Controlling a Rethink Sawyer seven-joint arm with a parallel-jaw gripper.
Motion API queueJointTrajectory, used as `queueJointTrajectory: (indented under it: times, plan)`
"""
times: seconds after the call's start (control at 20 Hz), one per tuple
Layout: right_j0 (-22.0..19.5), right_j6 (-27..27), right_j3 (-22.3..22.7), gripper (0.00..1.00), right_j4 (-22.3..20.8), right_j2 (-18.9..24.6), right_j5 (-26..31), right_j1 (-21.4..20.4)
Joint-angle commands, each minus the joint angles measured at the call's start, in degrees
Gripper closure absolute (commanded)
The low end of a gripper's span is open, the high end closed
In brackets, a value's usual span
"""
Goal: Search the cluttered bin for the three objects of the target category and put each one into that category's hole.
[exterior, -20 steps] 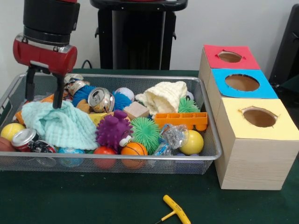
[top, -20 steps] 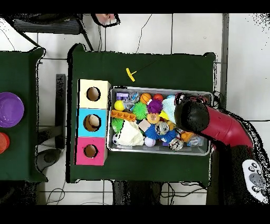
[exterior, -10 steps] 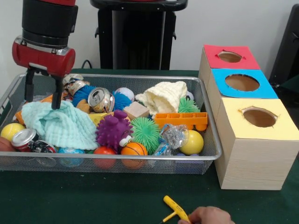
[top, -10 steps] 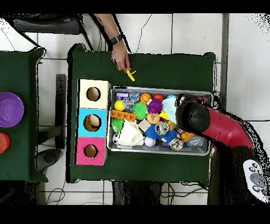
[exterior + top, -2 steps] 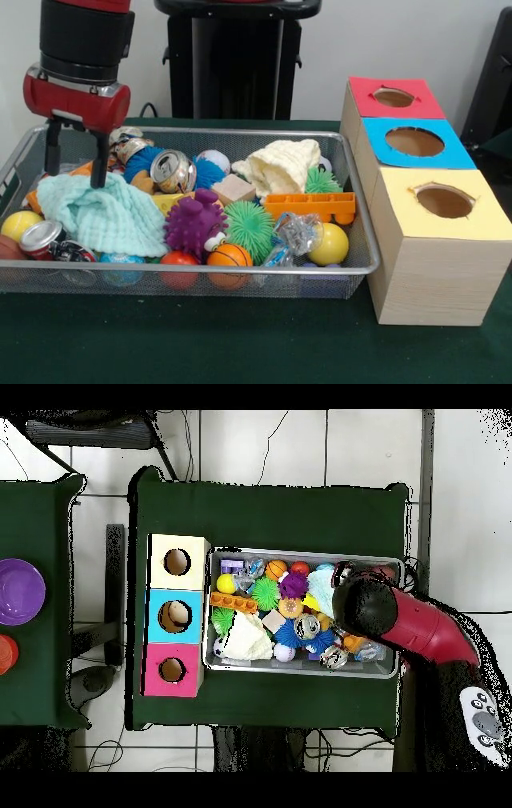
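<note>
Search step, judging by the layout: nothing is held and no pick is made yet. Gripper (image 5: 76,152) hangs over the wire bin's (image 5: 364,240) left end in front view, fingers spread apart and empty, one tip right at the top edge of the mint-green cloth (image 5: 104,214); contact can't be confirmed. Target category isn't given, so the 3 task items can't be singled out; all candidates sit in the bin. Cans: open silver can (image 5: 171,170) near the middle-back, another can (image 5: 42,237) at front left beside the cloth. Balls: yellow ball (image 5: 330,244), mini basketball (image 5: 229,258), purple spiky ball (image 5: 194,224), green spiky ball (image 5: 250,227). Also a cream knit cloth (image 5: 280,166), wooden block (image 5: 234,190), orange toy brick (image 5: 310,206). Sorting box w/ red hole (image 5: 394,97), blue hole (image 5: 414,141), yellow hole (image 5: 444,200) stands just beside the bin's right end. Overhead, the arm's head (image 5: 365,607) covers the bin's end farthest from the box. Next move prob calls for dropping onto the cloth, pinching it and lifting it clear to expose what's buried, or shifting toward a visible can. Whatever is picked at the left end needs a carry across the whole bin.
</note>
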Motion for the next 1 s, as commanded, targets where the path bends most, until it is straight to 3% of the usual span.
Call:
queueJointTrajectory:
  times: [0.05,0.6,1.0]
  plan:
    - [-0.79,8.05,5.35,0.0,-1.9,1.03,-3.16,2.69]
    - [-1.23,8.6,5.61,0.0,-1.29,1.71,-4.47,4.55]
    - [-2.33,9.49,5.26,0.0,-0.3,2.62,-6.5,8.21]
